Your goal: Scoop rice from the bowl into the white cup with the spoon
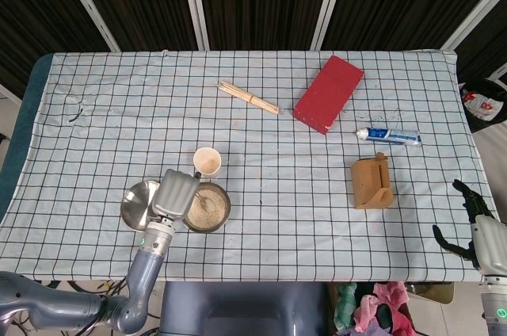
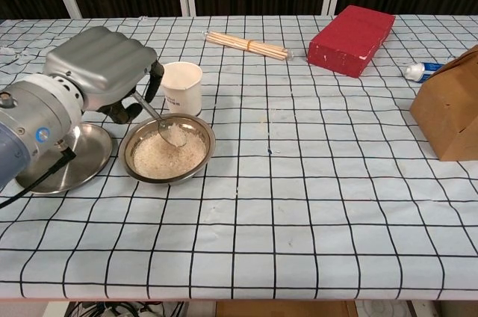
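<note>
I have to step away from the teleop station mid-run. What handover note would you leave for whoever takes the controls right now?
Left hand: holds the spoon by its handle, spoon head over the rice in the bowl.
Right hand: over the table's right edge, holds nothing, fingers apart.
White cup: upright just behind the bowl. Whether any rice is in it cannot be told.
Empty metal plate: left of the bowl, under the left hand.
Done: spoon picked up and brought to the rice.
Left: lift a scoop, carry it to the cup, tip it in.
</note>
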